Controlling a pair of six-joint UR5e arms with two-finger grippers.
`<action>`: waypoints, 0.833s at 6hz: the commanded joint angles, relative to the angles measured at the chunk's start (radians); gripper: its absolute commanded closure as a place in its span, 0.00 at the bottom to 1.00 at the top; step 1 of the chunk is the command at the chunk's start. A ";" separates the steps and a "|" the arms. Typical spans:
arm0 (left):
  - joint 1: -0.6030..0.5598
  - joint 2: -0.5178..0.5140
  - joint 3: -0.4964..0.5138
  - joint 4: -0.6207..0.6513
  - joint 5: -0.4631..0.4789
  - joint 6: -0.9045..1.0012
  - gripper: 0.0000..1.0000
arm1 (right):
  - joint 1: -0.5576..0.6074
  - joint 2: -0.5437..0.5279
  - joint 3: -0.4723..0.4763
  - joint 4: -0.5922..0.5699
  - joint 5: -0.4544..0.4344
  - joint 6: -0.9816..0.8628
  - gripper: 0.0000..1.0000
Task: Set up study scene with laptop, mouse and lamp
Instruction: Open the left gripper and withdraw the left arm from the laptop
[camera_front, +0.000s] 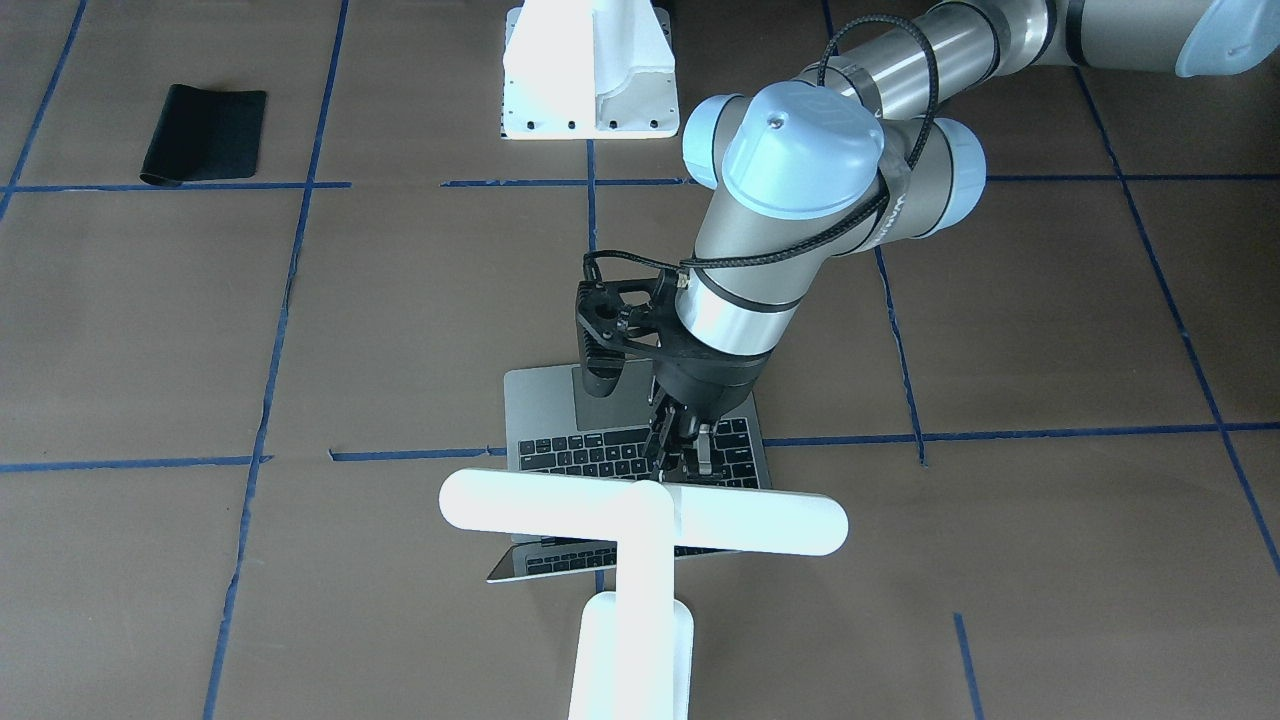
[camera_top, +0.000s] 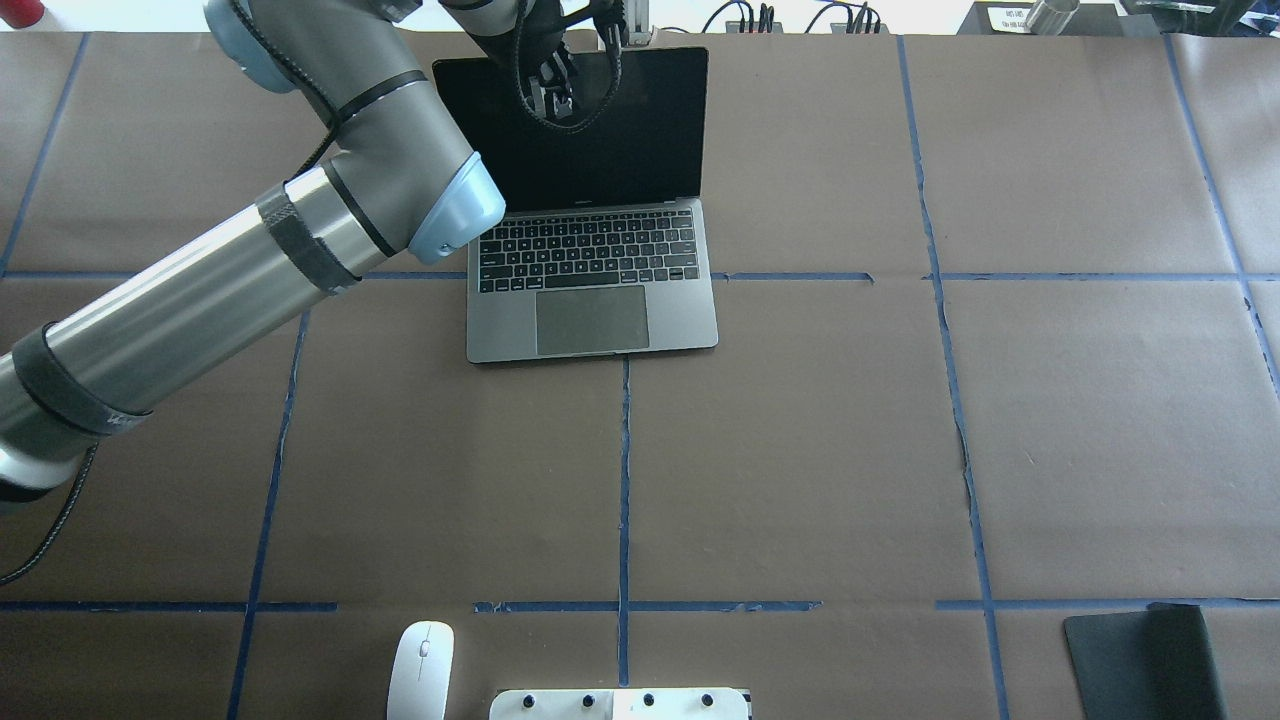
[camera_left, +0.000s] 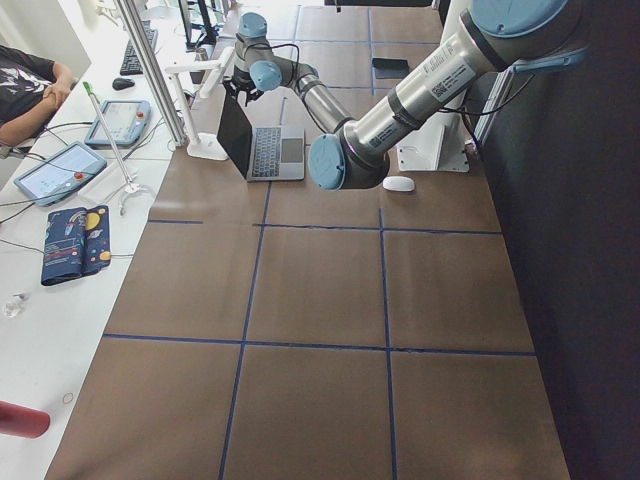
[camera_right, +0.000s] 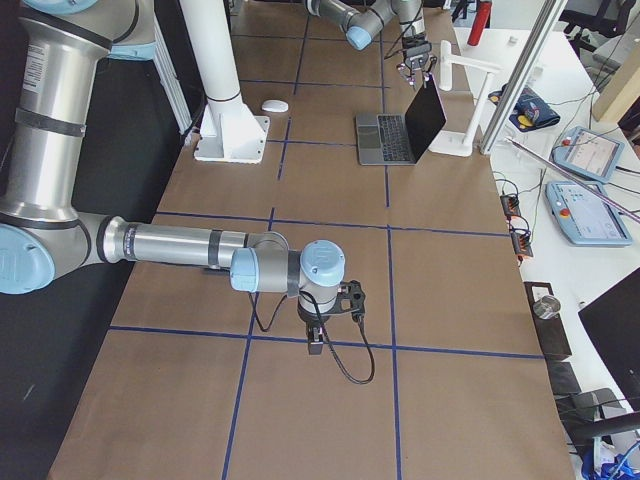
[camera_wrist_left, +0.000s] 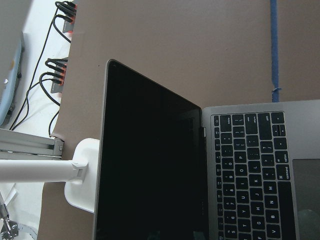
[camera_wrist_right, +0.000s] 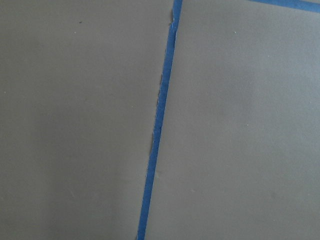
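Noted lamp (camera_front: 640, 520) just beyond left gripper (camera_front: 683, 455), bar head over open laptop (camera_top: 600, 290), probably to light keys. Found gripper released, empty, at lid's top edge. Spotted mouse (camera_top: 421, 665) far behind. Right gripper empty; cannot tell whether open or closed.

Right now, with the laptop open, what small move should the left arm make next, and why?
Probably lift the left pincer straight up, clear of the laptop lid. The screen stands open, the lamp is behind it, and the mouse lies untouched beside the pedestal.
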 joint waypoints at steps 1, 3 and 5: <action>-0.004 0.150 -0.155 0.026 0.000 0.001 0.53 | 0.000 0.009 0.009 0.001 0.001 0.001 0.00; -0.019 0.279 -0.342 0.199 -0.002 0.004 0.55 | 0.000 0.021 0.008 0.000 0.002 0.002 0.00; -0.062 0.401 -0.438 0.226 -0.002 0.069 0.46 | 0.001 0.021 0.009 0.001 0.002 0.001 0.00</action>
